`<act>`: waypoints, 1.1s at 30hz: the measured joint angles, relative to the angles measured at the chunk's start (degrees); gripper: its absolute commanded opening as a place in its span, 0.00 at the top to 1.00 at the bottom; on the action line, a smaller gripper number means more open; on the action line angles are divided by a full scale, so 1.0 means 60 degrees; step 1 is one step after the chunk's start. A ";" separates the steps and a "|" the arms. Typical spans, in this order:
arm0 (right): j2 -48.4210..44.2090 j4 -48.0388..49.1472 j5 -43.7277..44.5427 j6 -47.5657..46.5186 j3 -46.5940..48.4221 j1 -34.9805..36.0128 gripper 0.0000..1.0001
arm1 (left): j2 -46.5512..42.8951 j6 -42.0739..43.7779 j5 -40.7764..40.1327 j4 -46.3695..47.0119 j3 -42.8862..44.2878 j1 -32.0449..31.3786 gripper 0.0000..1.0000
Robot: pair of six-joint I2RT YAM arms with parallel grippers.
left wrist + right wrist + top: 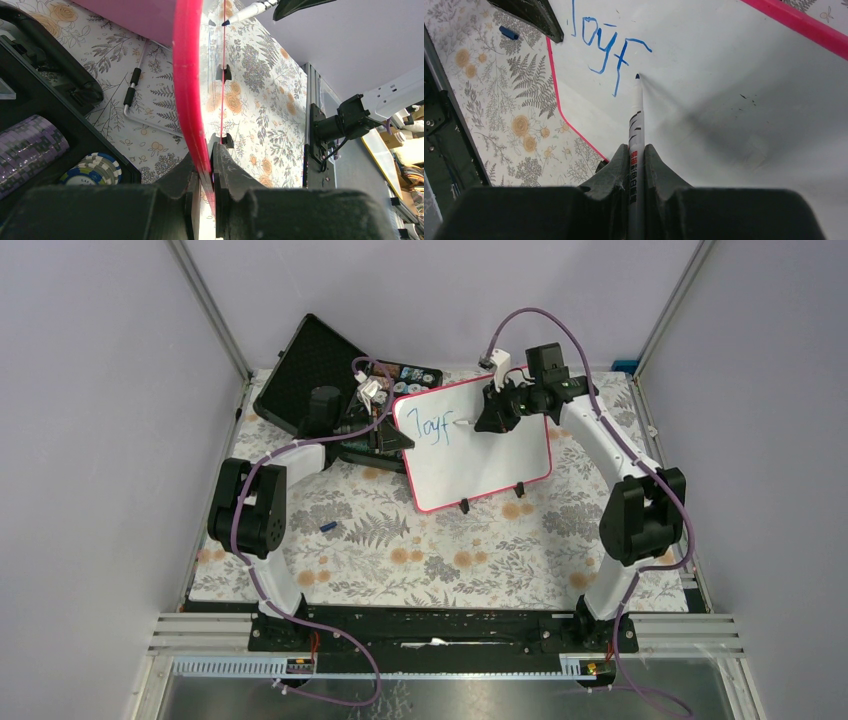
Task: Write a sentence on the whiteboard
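Observation:
The whiteboard [490, 455], glossy white with a pink-red frame and two black feet, lies tilted at mid-table. Blue letters [606, 47] are written near its left end. My left gripper [392, 438] is shut on the board's left frame edge [187, 90], one finger on each face. My right gripper [488, 423] is shut on a white marker [636, 130] with a dark blue tip. The tip sits at or just above the white surface, right of the last letter. In the left wrist view the marker [247, 11] shows at the top.
An open black case [310, 375] lies behind the left arm, with poker chips [92, 170] in its tray. A small blue cap [328, 527] lies on the floral cloth [420, 550] near the left arm. Metal rails border the table on both sides.

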 measured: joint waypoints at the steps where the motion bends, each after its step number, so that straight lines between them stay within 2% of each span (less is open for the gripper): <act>1: 0.0018 0.0000 0.0047 0.0000 0.0000 0.0007 1.00 | 0.0000 0.0000 0.0000 0.0000 0.0000 0.0000 1.00; 33: 0.0182 -0.0073 0.0146 -0.0036 0.0007 0.0022 1.00 | 0.0000 -0.0004 -0.0004 -0.0025 0.0000 0.0000 1.00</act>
